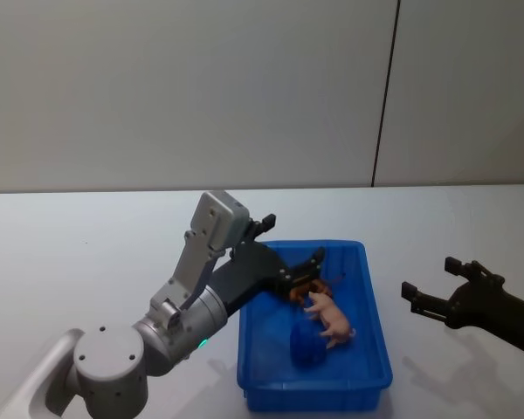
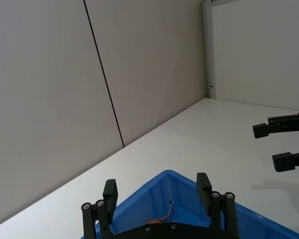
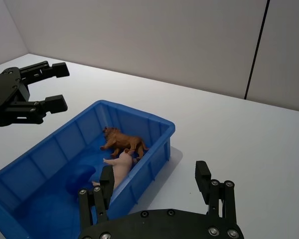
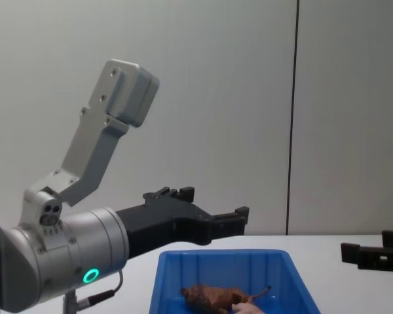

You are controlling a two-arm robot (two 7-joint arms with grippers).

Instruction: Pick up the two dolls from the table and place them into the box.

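Both dolls in blue box: brown lion touching pink pig. Left gripper spread, empty, above box. Right gripper spread over table.

— Where is the left arm?
— It reaches forward and to the right from the lower left, elbow bent, a green light on its joint. The left pincer is raised, its fingers spread apart and holding nothing.
— And the right one?
— The right pincer hangs at the right, pointing left, fingers likewise parted and bare.
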